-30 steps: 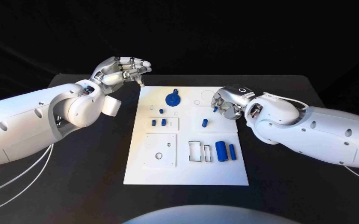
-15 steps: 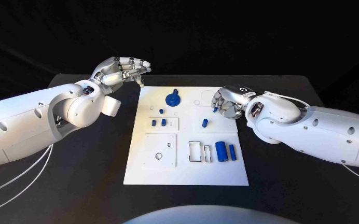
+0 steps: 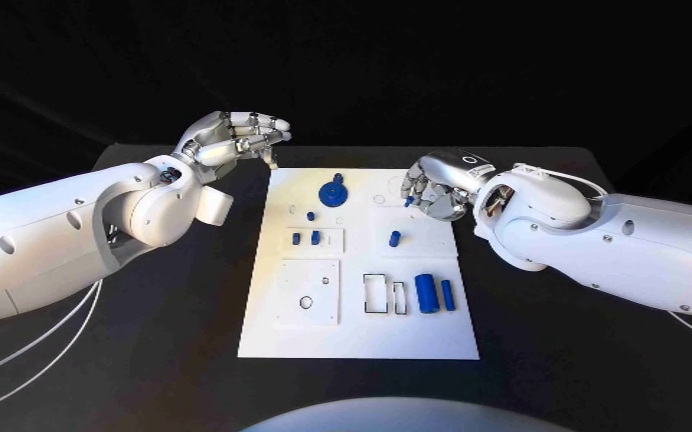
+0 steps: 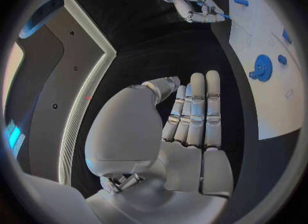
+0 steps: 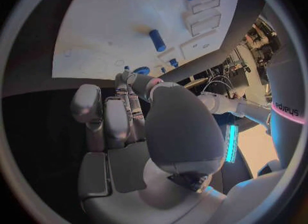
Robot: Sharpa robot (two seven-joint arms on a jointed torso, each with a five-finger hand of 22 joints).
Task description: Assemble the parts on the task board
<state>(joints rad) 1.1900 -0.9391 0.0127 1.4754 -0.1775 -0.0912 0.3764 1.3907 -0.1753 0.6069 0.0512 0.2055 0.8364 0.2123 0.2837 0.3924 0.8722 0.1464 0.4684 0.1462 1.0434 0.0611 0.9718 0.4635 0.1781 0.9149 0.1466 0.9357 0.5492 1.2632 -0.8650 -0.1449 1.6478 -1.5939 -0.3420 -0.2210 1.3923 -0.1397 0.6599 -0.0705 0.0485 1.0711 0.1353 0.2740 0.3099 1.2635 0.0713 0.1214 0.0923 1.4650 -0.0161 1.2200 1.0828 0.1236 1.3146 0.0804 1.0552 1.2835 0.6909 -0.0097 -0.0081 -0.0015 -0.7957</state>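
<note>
— Where is the task board (image 3: 361,327), and what is carried on it?

— It is laid flat in the middle of the tabletop (image 3: 173,322), between the two arms. A blue gear-like disc (image 3: 333,192) is seated near its far edge, two blue cylinders (image 3: 436,292) are laid side by side near the right edge, and a small blue peg (image 3: 394,238) lies further in — all kept within reach of either arm.

— How is the right robot hand (image 3: 437,184) held?

— It is poised over the board's far right part, fingers curled in; a small blue piece (image 3: 410,201) seems to be pinched at the fingertips, probably for seating.

— And the left robot hand (image 3: 238,136)?

— It is held off the board's far left corner, fingers loosely bent and nothing gripped — likely kept clear.
</note>
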